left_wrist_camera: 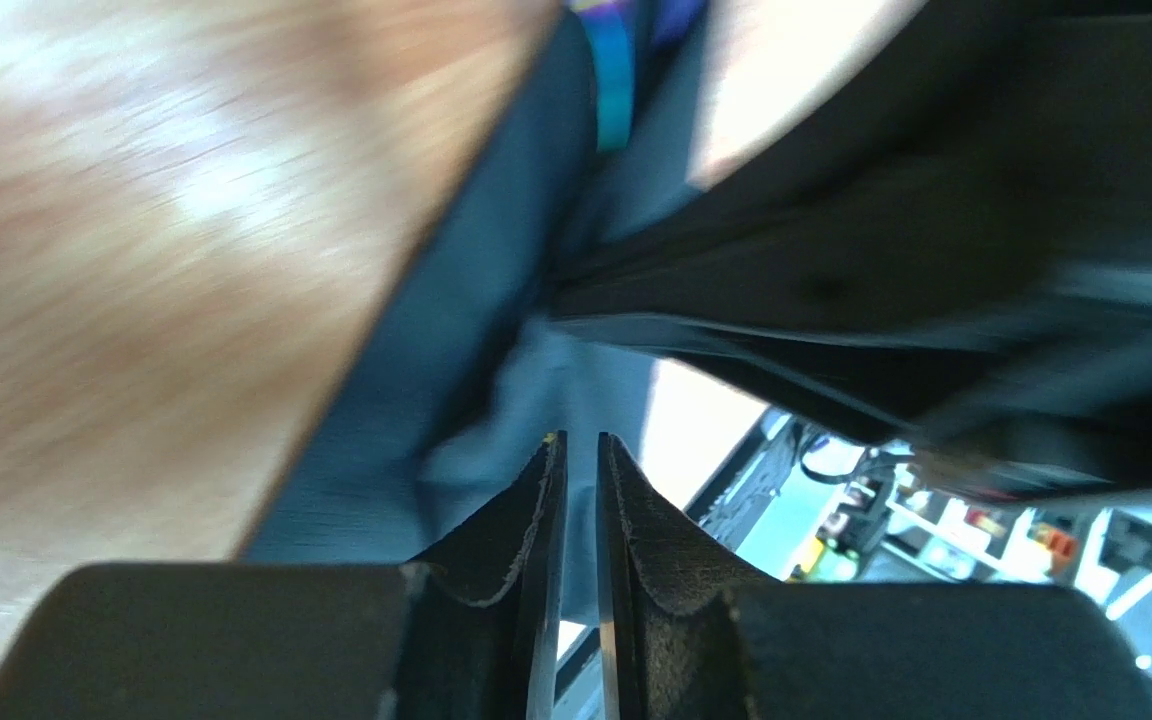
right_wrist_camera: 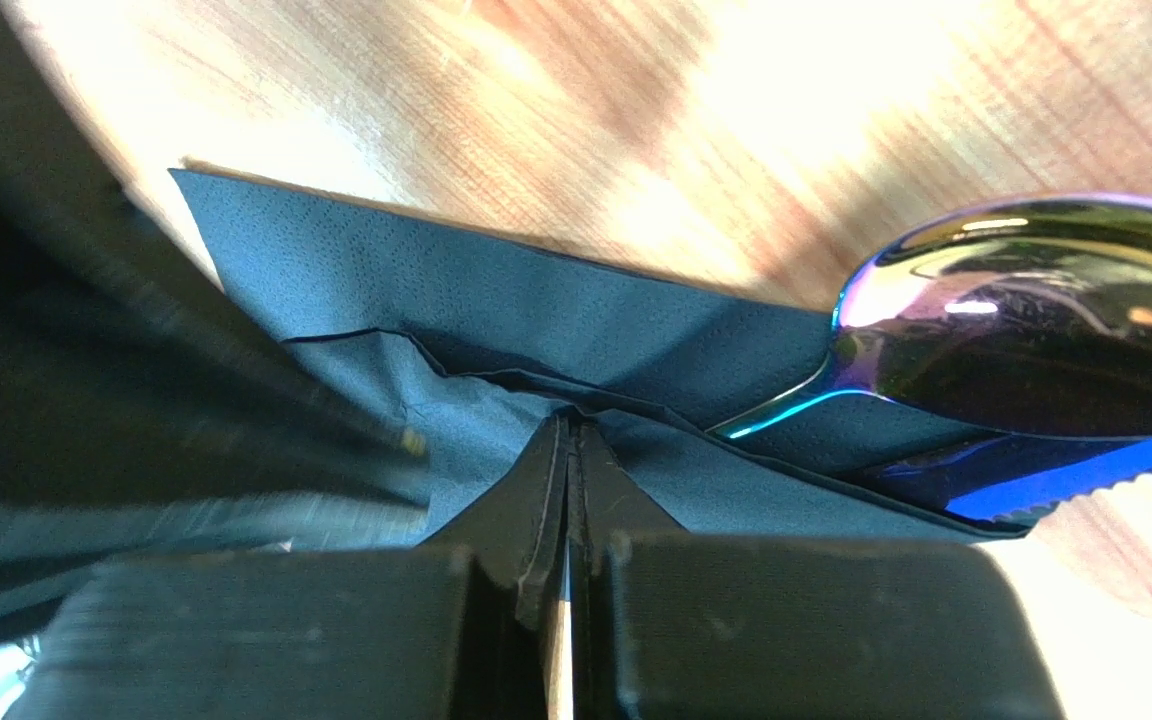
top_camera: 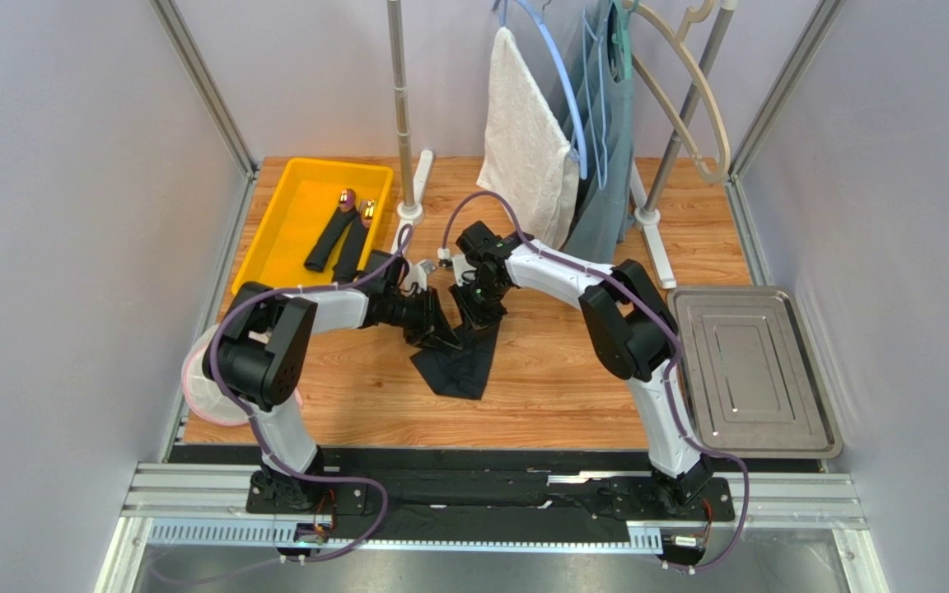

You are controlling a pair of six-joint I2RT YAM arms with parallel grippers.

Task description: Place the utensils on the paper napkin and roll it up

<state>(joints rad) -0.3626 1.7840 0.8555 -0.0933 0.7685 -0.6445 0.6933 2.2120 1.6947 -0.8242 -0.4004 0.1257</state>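
Currently your right gripper (right_wrist_camera: 570, 425), reaching inward, pinches the paper napkin (right_wrist_camera: 537, 308) at one o'clock, while your left gripper (left_wrist_camera: 579, 440) at ten stands barely parted (holding nothing).

The spoon (right_wrist_camera: 1033, 323) ran off the right edge of the right wrist view, its handle buried under folds of the paper napkin (right_wrist_camera: 537, 300), which also covered most of a blue serrated blade (right_wrist_camera: 1093, 480). Blur smeared the left wrist view, where the top edge cut an iridescent strip (left_wrist_camera: 612, 68). From above, the dark pieces (top_camera: 337, 241) in the yellow bin (top_camera: 282, 235) were too small to identify.
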